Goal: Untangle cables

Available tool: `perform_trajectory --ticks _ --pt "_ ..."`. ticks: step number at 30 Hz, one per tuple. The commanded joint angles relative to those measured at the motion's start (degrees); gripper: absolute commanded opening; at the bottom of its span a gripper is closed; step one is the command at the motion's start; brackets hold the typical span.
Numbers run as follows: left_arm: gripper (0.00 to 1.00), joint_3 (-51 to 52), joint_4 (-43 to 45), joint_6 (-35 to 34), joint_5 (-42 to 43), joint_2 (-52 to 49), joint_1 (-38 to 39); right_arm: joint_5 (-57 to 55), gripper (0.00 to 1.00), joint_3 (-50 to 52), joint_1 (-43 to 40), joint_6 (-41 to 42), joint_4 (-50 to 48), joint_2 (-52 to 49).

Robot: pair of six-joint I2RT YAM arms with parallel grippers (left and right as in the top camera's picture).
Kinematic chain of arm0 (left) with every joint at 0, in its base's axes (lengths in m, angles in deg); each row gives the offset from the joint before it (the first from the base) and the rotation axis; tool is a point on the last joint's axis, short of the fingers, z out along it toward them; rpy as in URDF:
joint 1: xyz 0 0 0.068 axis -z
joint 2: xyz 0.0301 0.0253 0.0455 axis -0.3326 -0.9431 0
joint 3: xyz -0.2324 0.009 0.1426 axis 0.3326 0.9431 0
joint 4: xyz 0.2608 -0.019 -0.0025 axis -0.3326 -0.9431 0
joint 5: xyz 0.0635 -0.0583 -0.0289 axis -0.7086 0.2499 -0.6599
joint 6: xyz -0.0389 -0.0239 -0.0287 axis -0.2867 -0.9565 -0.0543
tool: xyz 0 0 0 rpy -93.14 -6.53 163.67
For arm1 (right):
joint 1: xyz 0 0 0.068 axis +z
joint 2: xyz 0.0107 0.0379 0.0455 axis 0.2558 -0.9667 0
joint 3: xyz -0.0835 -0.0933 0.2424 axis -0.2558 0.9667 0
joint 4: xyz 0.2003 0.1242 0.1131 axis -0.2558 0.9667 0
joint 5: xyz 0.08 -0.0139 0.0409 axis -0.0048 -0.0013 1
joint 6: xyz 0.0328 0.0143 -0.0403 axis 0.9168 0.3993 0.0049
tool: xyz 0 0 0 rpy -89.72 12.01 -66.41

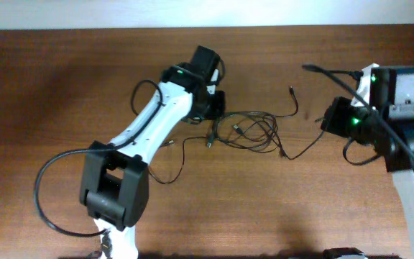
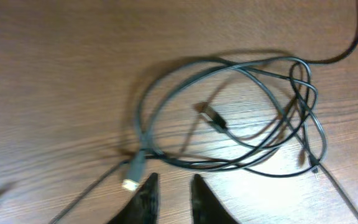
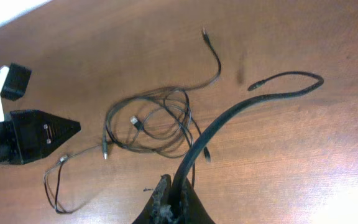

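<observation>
Cables (image 1: 246,131) tangled in loose loops at centre of wooden table (image 1: 63,86). Left gripper (image 2: 171,194) just left of loops, fingers slightly apart, empty. Right gripper (image 3: 169,202) at right of frame; cord ran toward it, grip impossible to tell.

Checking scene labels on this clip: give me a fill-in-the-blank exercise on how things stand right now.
1. The thin cables tangled on the table are all ___ in colour.
2. The tangle sits ___ the left gripper and the right gripper.
3. The left gripper's jaws stand ___, holding nothing.
Missing words: black; between; open.
</observation>
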Motion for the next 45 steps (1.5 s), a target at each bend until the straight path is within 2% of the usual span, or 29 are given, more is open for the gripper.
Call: perform_trajectory --ticks 1,3,6,8,9,10,11,12,14,15,16,19,22,26,31,34,38,41,45 --pt "0.15 -0.1 1.3 -5.8 1.5 -4.2 4.1 4.7 0.04 -0.4 -0.6 0.3 1.4 -7.1" --pt "0.13 -0.1 1.6 -5.9 0.5 -5.9 6.5 4.9 0.04 -0.4 -0.5 0.2 2.8 -11.7" --pt "0.13 -0.1 1.6 -8.0 -6.9 -6.4 8.4 4.9 0.04 -0.4 -0.5 0.2 3.6 -17.0" --pt "0.13 -0.1 1.7 -10.7 -7.2 -6.4 8.9 4.9 0.04 -0.4 -0.5 0.2 3.6 -18.4" --pt "0.16 -0.1 3.1 -11.5 -7.2 -6.4 9.2 4.9 0.04 -0.4 -0.5 0.2 3.5 -18.6" --pt "0.27 -0.1 4.8 -11.4 -7.2 -6.4 9.6 4.6 0.04 -0.4 -0.5 0.2 3.5 -18.6" --pt "0.33 -0.1 6.1 -10.5 -7.2 -6.4 10.0 4.3 0.04 -0.4 -0.5 -0.9 3.5 -18.6" --pt "0.48 -0.1 7.5 -7.7 -7.1 -6.4 10.7 4.1 0.04 -0.4 -0.5 -2.2 3.5 -18.6" --pt "0.69 -0.1 8.7 -1.1 -7.0 -6.4 12.1 4.1 0.04 -0.4 -0.5 -3.0 3.8 -18.6" --pt "0.74 -0.1 8.7 2.9 -7.0 -6.4 13.0 4.5 0.04 -0.4 -0.9 -3.0 3.5 -18.6" --pt "0.74 0.0 8.7 5.4 -7.0 -6.5 14.0 7.2 0.04 -0.4 -2.1 -3.1 3.0 -18.6" --pt "0.72 0.2 8.9 5.6 -7.2 -6.7 14.6 15.4 0.04 -0.4 -5.5 -4.2 2.4 -18.6" --pt "0.64 0.2 10.8 5.6 -8.0 -8.1 14.6 16.7 0.04 -0.4 -8.9 -4.3 2.4 -18.6" --pt "0.66 0.2 19.8 5.6 -8.0 -10.3 14.6 16.7 0.04 -0.3 -10.7 -4.3 2.4 -18.6" --pt "0.66 0.2 25.1 -3.7 -8.0 -10.3 15.3 16.7 0.04 -0.3 -10.6 -4.3 2.4 -18.6" --pt "0.46 0.2 25.8 -8.5 -8.0 -10.5 16.5 16.7 0.04 -0.3 -10.6 -5.5 2.4 -18.6" --pt "0.39 0.2 25.6 -10.0 -10.9 -11.6 18.3 16.2 0.04 -0.3 -10.6 -6.1 2.7 -18.6" --pt "0.42 0.2 24.6 -9.9 -17.6 -11.7 18.4 16.2 0.04 -0.3 -10.6 -6.1 2.7 -18.6" --pt "0.43 0.2 24.3 -9.9 -18.6 -11.7 18.3 16.2 0.04 -0.3 -10.6 -6.3 2.7 -18.6"
